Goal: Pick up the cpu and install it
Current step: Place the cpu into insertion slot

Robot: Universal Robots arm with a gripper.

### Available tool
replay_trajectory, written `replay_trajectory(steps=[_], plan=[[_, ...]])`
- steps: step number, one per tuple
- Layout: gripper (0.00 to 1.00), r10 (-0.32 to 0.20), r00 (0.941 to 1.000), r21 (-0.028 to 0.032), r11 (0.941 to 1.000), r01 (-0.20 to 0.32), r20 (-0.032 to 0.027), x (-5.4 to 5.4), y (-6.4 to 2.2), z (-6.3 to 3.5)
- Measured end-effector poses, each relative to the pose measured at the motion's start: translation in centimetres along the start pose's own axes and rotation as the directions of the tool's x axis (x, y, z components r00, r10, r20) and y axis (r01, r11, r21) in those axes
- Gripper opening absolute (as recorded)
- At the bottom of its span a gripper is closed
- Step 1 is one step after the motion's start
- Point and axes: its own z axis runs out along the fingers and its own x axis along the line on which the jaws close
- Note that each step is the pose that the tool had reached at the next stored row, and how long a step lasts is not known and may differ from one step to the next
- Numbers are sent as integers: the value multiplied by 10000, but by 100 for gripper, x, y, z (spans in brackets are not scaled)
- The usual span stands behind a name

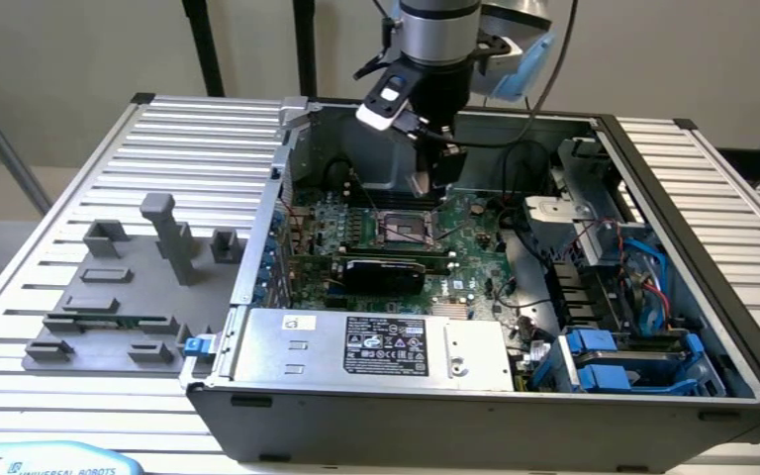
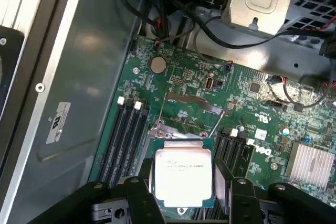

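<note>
The cpu (image 2: 182,176) lies flat, label up, clamped between the claw's (image 2: 182,184) two black fingers (image 2: 140,187). It is held over the green motherboard (image 2: 210,103), close to the socket (image 1: 400,230), inside the open case (image 1: 697,198) on the slatted bench (image 1: 182,139).

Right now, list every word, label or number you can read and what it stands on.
"UNIVERSAL ROBOTS": on the pale blue object, exterior view's lower left.
Print on the cpu: too blurred to read.
Print on the power supply label: too small.
Print on the case wall sticker: too small.
</note>
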Motion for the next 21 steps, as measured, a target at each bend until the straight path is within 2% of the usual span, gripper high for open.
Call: replay_trajectory(steps=[5, 11, 14, 18, 21], plan=[[55, 909, 9958, -5, 9959, -909, 100, 0, -2, 23], [55, 1872, 9821, -8, 9823, -1872, 205, 0, -5, 46], [55, 2137, 9766, 17, 9769, -2138, 233, 1, -8, 53], [55, 2227, 9746, 59, 9748, -2229, 242, 6, -44, 57], [55, 2260, 9738, 103, 9740, -2263, 249, 22, -141, 98]])
